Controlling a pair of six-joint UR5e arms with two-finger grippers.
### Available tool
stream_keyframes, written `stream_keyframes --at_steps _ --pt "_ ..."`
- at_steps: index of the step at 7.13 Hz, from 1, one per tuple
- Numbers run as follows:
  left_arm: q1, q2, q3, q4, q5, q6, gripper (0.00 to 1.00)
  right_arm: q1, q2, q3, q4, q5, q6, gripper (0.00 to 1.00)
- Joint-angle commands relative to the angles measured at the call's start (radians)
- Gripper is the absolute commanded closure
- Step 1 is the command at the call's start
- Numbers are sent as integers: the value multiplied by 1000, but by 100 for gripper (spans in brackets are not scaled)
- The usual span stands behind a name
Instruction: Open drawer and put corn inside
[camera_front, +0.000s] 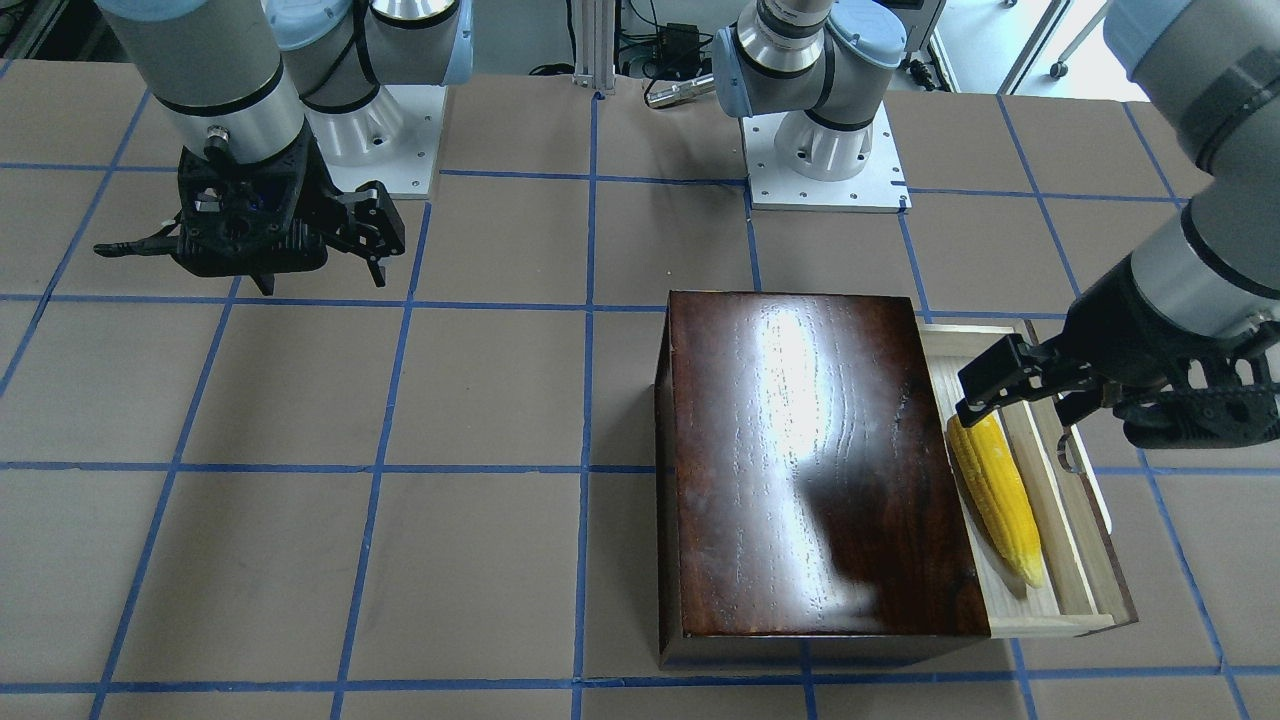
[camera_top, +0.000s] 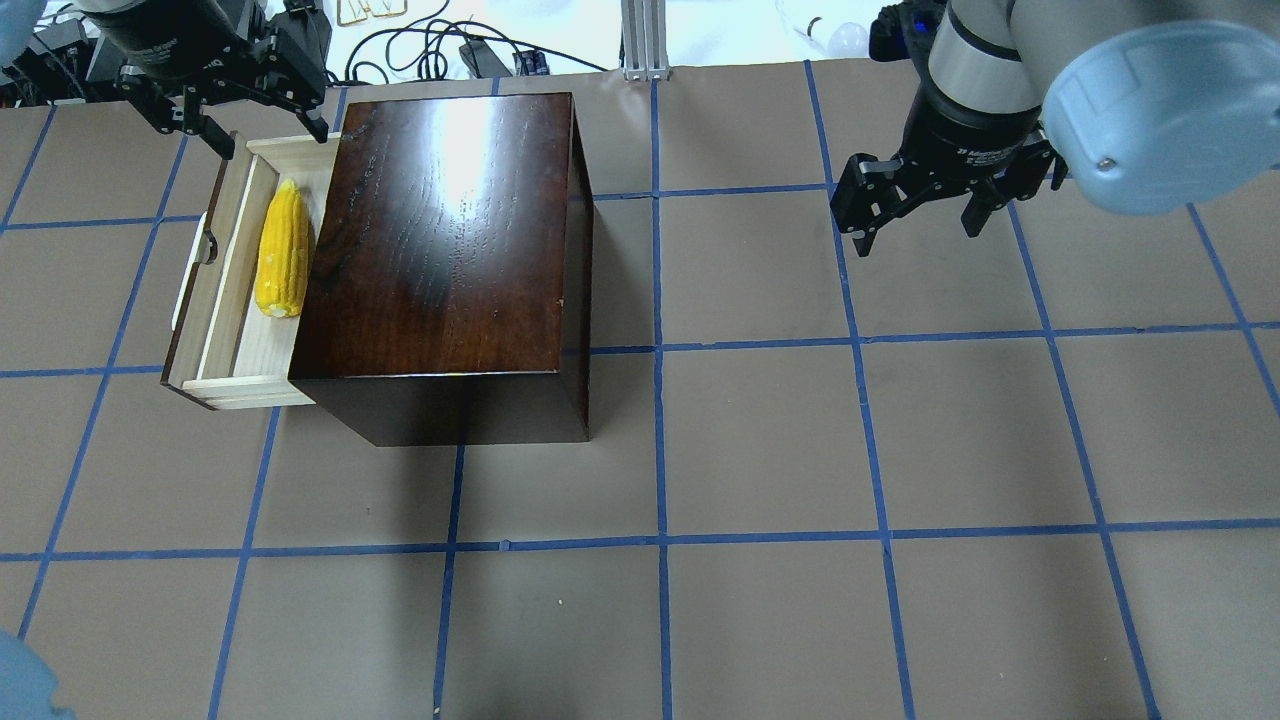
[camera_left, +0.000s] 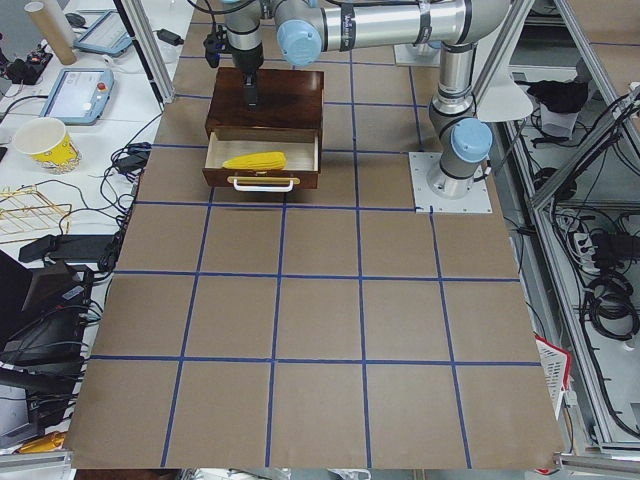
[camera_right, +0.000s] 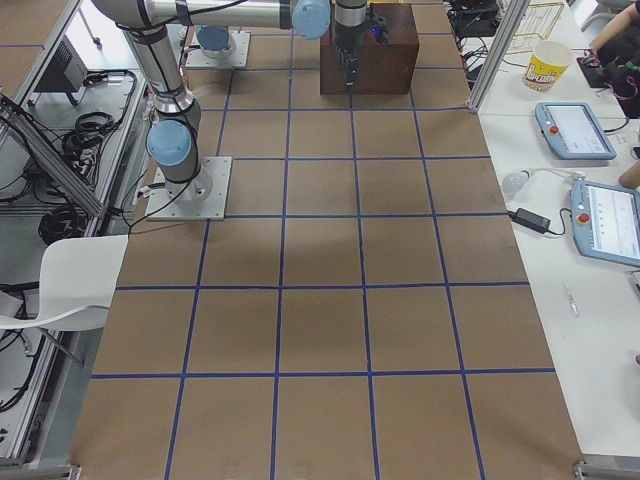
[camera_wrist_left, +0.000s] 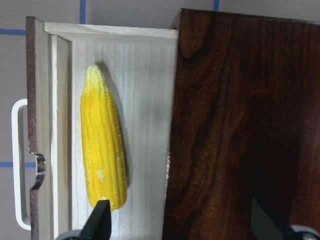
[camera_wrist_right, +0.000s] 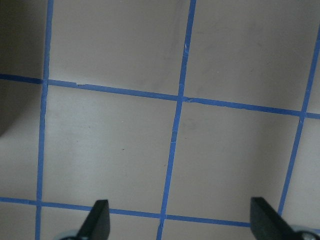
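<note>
**Markings.** A band of white lettering on the right arm's wrist, seen in the overhead view, is too small to read. A yellow paper cup (camera_left: 45, 143) on the side bench carries the print "POPCORN". The box and drawer show no readable label.

**Item 1: corn** (camera_top: 281, 250). One yellow cob lying flat on the pale floor of the drawer (camera_top: 243, 388). Its long axis is parallel to the front panel and its paler tip points away from the robot.

**Item 2: drawer.** It stands partly out of the dark-brown box (camera_top: 450, 230), on the robot's left side. A white bar handle (camera_top: 183, 295) is on the dark front panel.

**Item 3: left gripper** (camera_top: 272, 142). The arm reaches over the box with the wrist pointing straight down, and the gripper hovers above the open drawer, clear of it. The fingers (camera_wrist_left: 100, 222) are released and spread wide, holding nothing. In the wrist view one fingertip lines up with the cob's blunt end and the other is over the box top.

**Item 4: right gripper** (camera_top: 920, 235). The wrist points down, raised over bare desk (camera_top: 760, 450), well apart from the box. The fingers (camera_wrist_right: 97, 222) are released and spread, holding nothing.

**Item 5: desk.** A brown surface marked into squares by blue tape (camera_top: 660, 350).
</note>
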Motion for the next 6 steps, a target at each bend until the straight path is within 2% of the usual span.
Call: stream_keyframes --at_steps 1,4,6 --pt "-81 32 -30 -25 73 -47 0 0 0 2 0 0 0 0" --pt "-167 85 -111 -28 77 -63 0 0 0 0 0 2 0 0" --pt "-176 127 -146 -27 77 -63 0 0 0 0 0 0 0 0"
